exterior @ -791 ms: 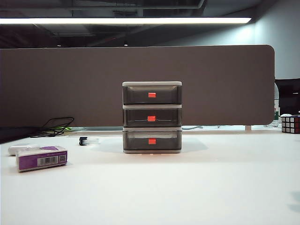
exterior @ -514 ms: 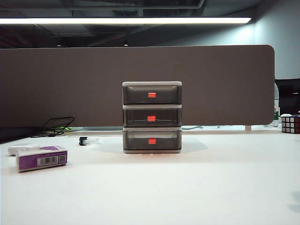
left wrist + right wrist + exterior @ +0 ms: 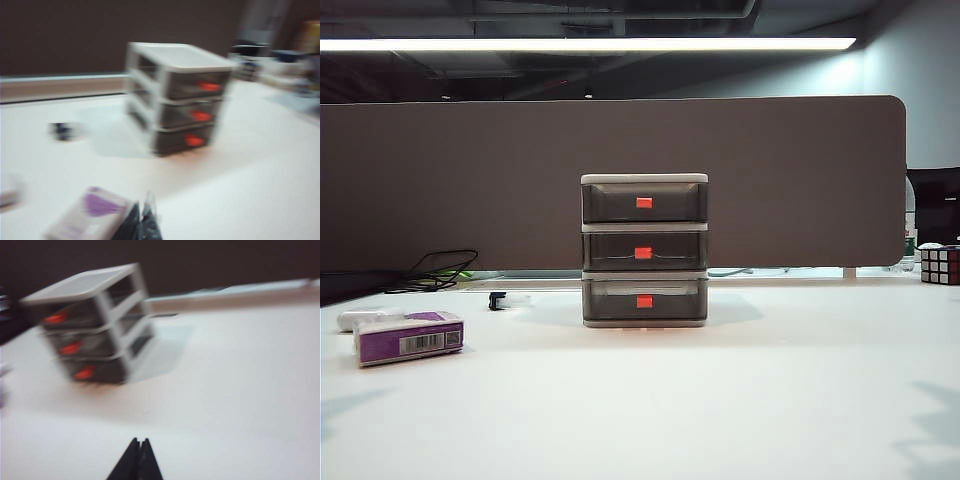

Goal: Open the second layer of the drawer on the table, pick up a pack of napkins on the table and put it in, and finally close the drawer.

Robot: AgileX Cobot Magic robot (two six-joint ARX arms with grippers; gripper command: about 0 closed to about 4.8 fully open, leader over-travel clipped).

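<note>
Both end effectors are hovering low over the counter (image 3: pixel 740 400), fingers pressed together, gripping nothing: left end effector (image 3: pixel 142 222) near the pack of napkins (image 3: pixel 409 337), right end effector (image 3: pixel 139 460) facing the drawer (image 3: pixel 644 250) from well apart. Second layer (image 3: pixel 644 251) is sitting closed. Judging the pack light and soft: pinch across its narrow sides. The tab (image 3: pixel 643 253) is looking small and probably slippery.
</note>
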